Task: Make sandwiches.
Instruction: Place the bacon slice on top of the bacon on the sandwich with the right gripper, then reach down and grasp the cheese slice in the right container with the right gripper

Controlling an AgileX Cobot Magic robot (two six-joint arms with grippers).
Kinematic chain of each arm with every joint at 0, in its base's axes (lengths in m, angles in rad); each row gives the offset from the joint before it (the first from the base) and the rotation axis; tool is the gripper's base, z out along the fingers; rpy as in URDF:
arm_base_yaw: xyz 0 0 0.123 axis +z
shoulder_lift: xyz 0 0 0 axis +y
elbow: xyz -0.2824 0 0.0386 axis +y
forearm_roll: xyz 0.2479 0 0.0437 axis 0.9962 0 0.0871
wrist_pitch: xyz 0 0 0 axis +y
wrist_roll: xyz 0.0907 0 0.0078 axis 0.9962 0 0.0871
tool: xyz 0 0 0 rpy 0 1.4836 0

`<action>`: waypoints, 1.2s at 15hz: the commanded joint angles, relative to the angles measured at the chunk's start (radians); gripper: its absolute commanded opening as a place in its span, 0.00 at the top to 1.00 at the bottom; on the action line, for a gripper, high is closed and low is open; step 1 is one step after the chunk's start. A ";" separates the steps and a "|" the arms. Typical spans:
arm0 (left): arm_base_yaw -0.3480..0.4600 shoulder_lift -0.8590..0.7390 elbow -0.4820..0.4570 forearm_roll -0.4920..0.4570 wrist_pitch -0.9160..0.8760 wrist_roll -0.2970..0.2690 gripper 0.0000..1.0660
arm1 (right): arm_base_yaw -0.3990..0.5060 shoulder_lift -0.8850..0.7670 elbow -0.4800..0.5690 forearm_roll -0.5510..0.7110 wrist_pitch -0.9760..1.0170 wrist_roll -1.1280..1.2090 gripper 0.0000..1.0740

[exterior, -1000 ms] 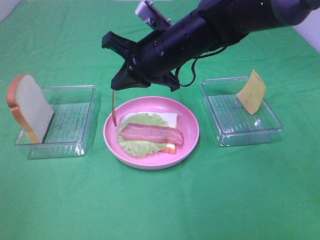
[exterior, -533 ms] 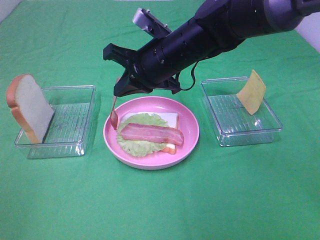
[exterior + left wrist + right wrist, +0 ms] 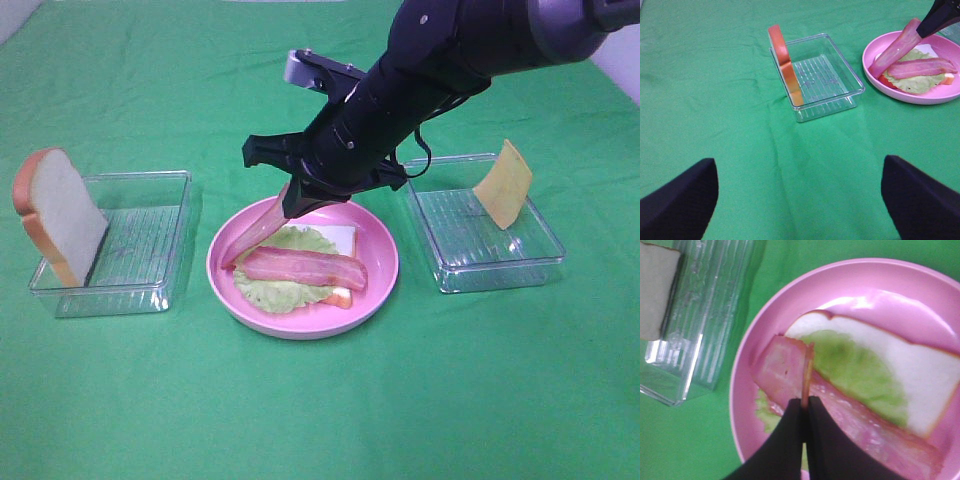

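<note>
High cam: the sandwich is about half built on the pink plate (image 3: 300,328), with bread (image 3: 338,238), lettuce (image 3: 268,292) and one bacon strip (image 3: 305,268) laid flat. The right gripper (image 3: 297,200), just above the plate, is clamped on a second bacon strip (image 3: 255,232) whose low end is down at the plate's edge. Left of the plate waits the top bread slice (image 3: 60,215), right of it the cheese slice (image 3: 503,183); both left to do, I'd guess.

Left wrist cam: the left gripper (image 3: 797,170) is spread wide, empty, well off the plate.

Right wrist cam: jaws pinched on that strip's edge.

No readable text, label, brand or number appears anywhere (containers and plate included).
</note>
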 commanded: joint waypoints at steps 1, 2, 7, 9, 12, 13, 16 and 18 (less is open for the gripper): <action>-0.004 -0.020 0.002 0.001 -0.013 -0.004 0.21 | -0.004 -0.002 0.002 -0.149 0.012 0.100 1.00; -0.004 -0.020 0.002 0.001 -0.013 -0.004 0.21 | -0.004 -0.002 0.002 -0.193 0.017 0.131 1.00; -0.004 -0.020 0.002 0.001 -0.013 -0.004 0.21 | -0.004 -0.002 0.002 -0.255 0.029 0.147 0.99; -0.004 -0.020 0.002 0.001 -0.013 -0.004 0.21 | -0.004 -0.002 0.002 -0.283 0.037 0.172 0.91; -0.004 -0.020 0.002 0.001 -0.013 -0.004 0.21 | -0.004 -0.002 0.002 -0.311 0.060 0.190 0.50; -0.004 -0.020 0.002 0.001 -0.013 -0.004 0.21 | -0.004 -0.002 0.002 -0.311 0.065 0.191 0.42; -0.004 -0.020 0.002 0.001 -0.013 -0.004 0.21 | -0.004 -0.030 0.001 -0.313 0.084 0.196 0.40; -0.004 -0.020 0.002 0.001 -0.013 -0.004 0.21 | -0.015 -0.073 -0.029 -0.347 0.156 0.196 0.40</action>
